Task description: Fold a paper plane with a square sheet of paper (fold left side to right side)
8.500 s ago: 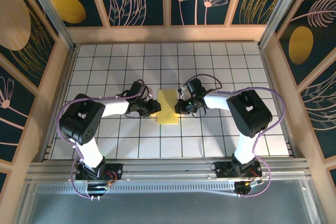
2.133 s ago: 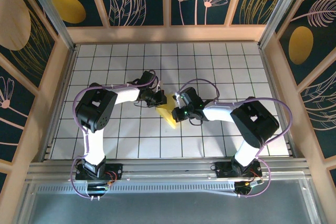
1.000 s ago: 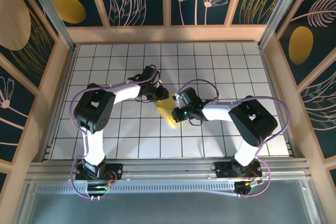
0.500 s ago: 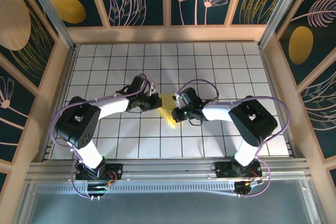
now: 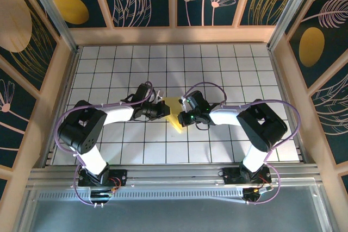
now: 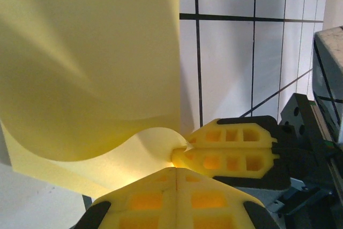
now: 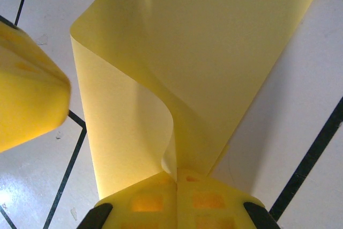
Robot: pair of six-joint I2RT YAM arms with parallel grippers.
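aligning edges before creasing is essential: with the right gripper [image 7: 176, 177] clamped on the curled square sheet of paper [image 5: 176, 119] at mid-table, and the closed left gripper [image 6: 176, 173] empty beside it, lay left over right squarely.

The thin pale yellow square sheet of paper [image 6: 91, 63] is matt and smooth, with a soft sheen where it curls. The left gripper [image 6: 176, 171] has matt yellow plastic fingers [image 6: 144, 199] moulded with square pockets and edged in black plastic. The white gridded tabletop [image 5: 109, 63] looks smooth and hard, faintly glossy. The pale wooden frame beam [image 5: 174, 35] is satin, and the ribbed metal rail [image 5: 174, 180] is dull silver-grey.
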